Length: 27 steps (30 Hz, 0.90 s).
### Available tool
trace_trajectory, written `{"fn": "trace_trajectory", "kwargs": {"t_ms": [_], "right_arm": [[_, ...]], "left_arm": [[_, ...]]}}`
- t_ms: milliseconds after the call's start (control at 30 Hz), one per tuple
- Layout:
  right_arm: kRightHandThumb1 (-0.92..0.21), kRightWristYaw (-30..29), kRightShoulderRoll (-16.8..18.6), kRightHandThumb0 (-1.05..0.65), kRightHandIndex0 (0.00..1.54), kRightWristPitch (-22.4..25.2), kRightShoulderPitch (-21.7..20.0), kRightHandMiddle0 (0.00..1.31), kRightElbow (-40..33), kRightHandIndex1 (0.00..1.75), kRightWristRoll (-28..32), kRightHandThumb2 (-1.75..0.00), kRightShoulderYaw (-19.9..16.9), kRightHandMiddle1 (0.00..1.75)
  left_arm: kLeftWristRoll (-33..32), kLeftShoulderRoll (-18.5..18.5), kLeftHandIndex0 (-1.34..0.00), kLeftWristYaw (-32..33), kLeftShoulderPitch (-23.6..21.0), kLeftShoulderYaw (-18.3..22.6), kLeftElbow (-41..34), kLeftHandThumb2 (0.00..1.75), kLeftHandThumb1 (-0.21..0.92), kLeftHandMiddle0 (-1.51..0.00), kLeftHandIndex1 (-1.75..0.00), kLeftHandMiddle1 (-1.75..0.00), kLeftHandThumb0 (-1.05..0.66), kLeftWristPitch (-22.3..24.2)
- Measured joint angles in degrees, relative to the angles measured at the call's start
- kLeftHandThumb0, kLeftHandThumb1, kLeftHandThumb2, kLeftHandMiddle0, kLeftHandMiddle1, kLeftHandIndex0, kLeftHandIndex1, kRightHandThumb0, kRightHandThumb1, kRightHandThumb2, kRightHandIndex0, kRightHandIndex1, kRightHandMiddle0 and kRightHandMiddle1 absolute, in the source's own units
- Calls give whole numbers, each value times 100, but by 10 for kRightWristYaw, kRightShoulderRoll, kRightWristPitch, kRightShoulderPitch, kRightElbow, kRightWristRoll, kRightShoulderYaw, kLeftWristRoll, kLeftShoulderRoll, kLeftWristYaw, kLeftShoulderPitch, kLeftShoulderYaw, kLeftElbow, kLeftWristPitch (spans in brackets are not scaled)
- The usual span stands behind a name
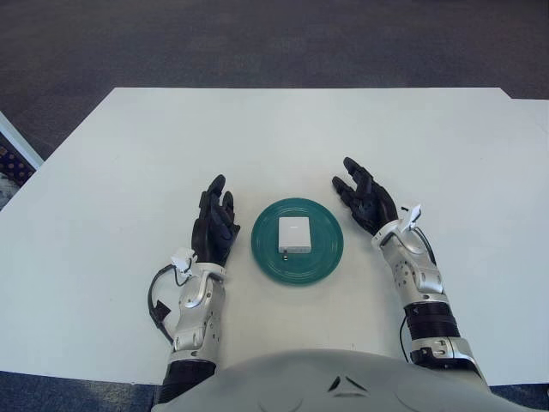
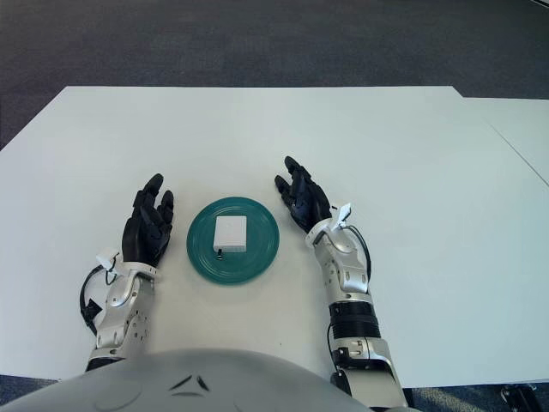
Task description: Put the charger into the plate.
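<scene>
Charger, a small white square block, lies flat in the middle of the teal plate; I can't make out its prongs. Left robot hand and right robot hand flank the plate, fingers released, holding nothing. White counter, dark carpet beyond.

Plate: glossy teal, glass-like. Charger: smooth white plastic. Table: matt white.

A white charger lies in the green plate at frame centre — left hand and right hand flank it, fingers spread.
</scene>
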Motion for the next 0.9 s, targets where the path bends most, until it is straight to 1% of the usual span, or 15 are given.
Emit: {"fn": "trace_trajectory", "kwargs": {"t_ms": [200, 467, 767, 900], "right_arm": [[-92, -13, 15, -105, 10, -83, 5, 11, 40, 2, -38, -98, 16, 12], [-92, -22, 21, -105, 9, -155, -7, 6, 95, 1, -66, -102, 20, 12], [-92, -41, 22, -105, 10, -197, -32, 5, 144, 0, -87, -102, 18, 14], [-92, -51, 22, -105, 9, -211, -37, 1, 160, 0, -100, -101, 19, 25]], "left_arm": [[8, 0, 0, 0, -2, 4, 6, 87, 92, 0, -28, 0, -105, 0], [8, 0, 0, -6, -4, 10, 19, 87, 92, 0, -33, 0, -104, -13], [3, 0, 0, -15, -1, 13, 18, 87, 92, 0, -37, 0, -103, -18], [-1, -1, 0, -17, -1, 15, 19, 85, 92, -1, -45, 0, -103, -20]]}}
